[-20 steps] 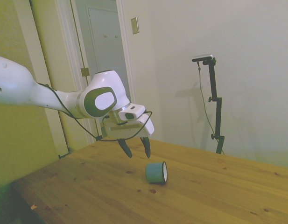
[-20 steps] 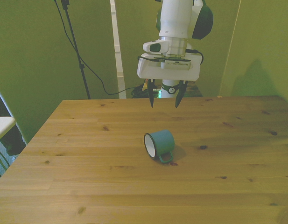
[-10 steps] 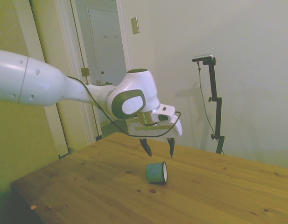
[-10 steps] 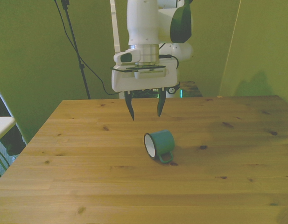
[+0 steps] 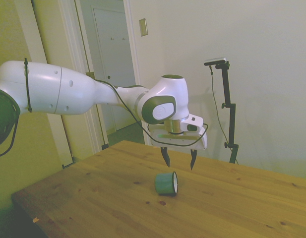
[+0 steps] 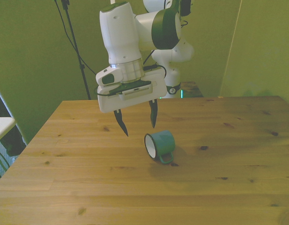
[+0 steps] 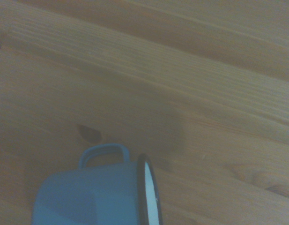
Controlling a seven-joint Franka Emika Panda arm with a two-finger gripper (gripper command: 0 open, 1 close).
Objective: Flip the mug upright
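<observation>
Mug (image 6: 160, 146) on its side is what I have in the middle of the front view, lying on the wooden desk (image 6: 88, 187) with its white inside and thin dark rim turned toward the front view's left. Its handle points toward the lower edge of that frame and rests against the wood. In the side view the same teal cup (image 5: 166, 183) sits at lower centre, mouth facing the right of the frame, and I read it as well clear of every desk edge.

From my screens the end effector (image 6: 137, 119) hangs in the air above the desk, just up and to the left of the cup in the front view, touching nothing. Its two dark fingers (image 6: 121, 124) are spread wide, a gap between them roughly as broad as the cup, and nothing is held. In the side view it (image 5: 179, 158) sits just above the cup and slightly to the right of it, with the white arm (image 5: 68, 94) stretching in from the left of the frame.

On the wrist view the cup (image 7: 95, 192) fills the lower left of the frame, handle and dark rim both plain, with a small dark knot in the wood (image 7: 89, 132) just beside the handle.
</observation>
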